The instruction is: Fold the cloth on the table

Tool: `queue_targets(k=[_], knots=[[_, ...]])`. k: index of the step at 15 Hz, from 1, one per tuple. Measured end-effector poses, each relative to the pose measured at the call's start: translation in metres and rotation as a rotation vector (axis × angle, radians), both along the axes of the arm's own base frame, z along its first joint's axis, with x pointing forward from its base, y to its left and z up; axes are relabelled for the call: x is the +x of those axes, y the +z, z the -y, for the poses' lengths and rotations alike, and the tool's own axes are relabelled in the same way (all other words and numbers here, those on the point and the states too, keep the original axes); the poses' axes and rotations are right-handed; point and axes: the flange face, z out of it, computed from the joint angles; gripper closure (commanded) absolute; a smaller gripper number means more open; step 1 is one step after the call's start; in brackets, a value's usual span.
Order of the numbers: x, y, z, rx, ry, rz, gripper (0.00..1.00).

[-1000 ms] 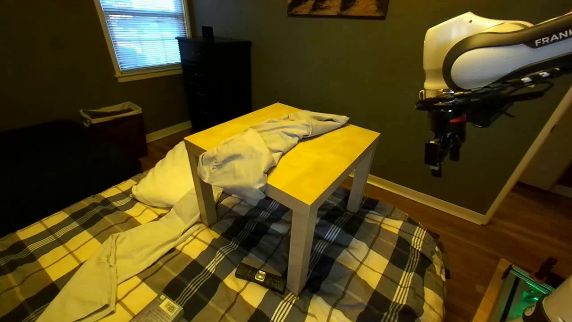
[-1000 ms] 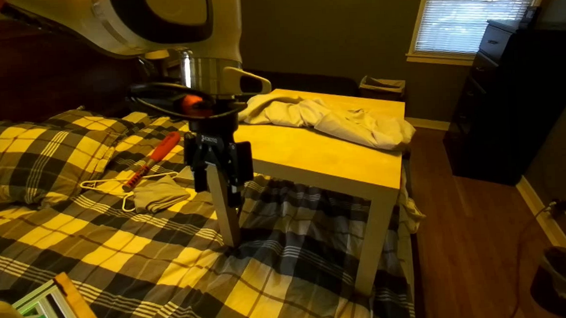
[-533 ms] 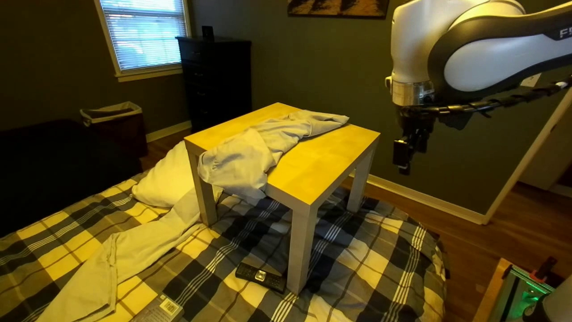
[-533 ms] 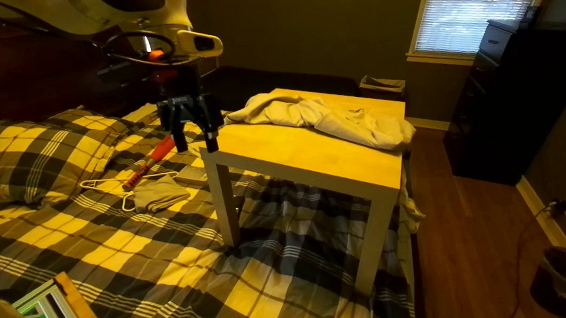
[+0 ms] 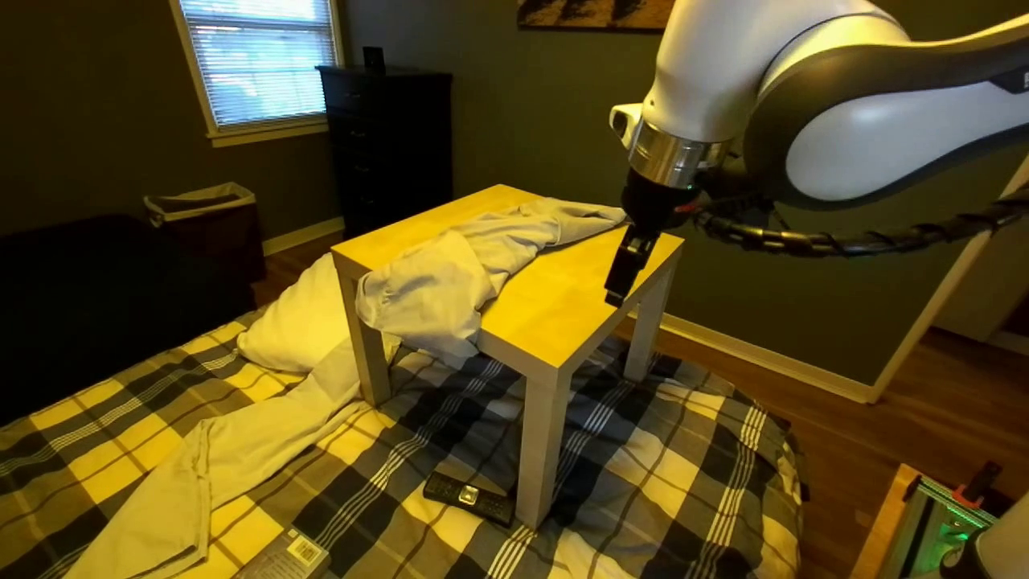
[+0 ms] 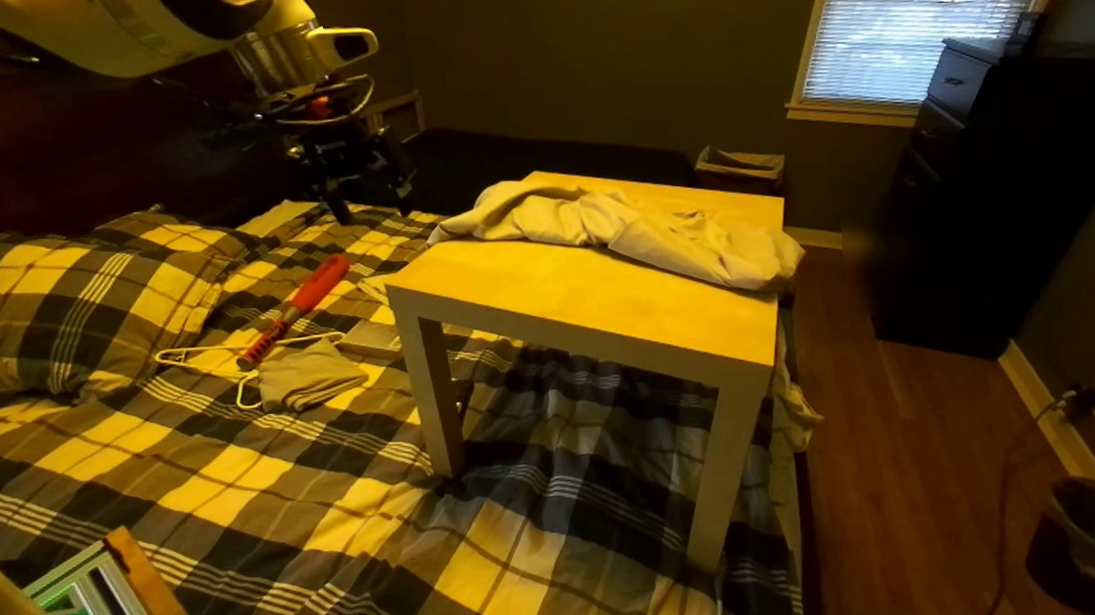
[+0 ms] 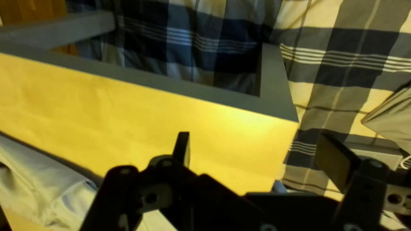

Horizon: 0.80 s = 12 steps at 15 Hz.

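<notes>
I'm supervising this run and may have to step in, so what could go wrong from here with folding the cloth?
The cloth lies bunched and hangs over one edge of the table, so a tug might slide it off.
The table's legs stand on the bedspread, so a push could perhaps rock it.
In the wrist view, the open end effector appears to straddle a table edge, away from the cloth; lowering there might knock the table.

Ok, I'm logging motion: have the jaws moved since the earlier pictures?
Yes. In an exterior view, the open jaws moved toward picture left: earlier right of the table, they now overlap its top in the image.
</notes>
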Motion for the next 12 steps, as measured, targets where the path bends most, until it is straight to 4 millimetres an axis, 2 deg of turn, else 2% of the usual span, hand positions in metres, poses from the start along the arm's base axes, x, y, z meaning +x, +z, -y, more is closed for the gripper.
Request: queue_targets(k=[3, 5, 12], knots=[[0.007, -0.011, -0.026, 0.006, 0.132, 0.090, 0.00], [0.008, -0.016, -0.028, 0.001, 0.156, 0.089, 0.00], [0.009, -0.015, -0.031, -0.017, 0.186, 0.093, 0.00]])
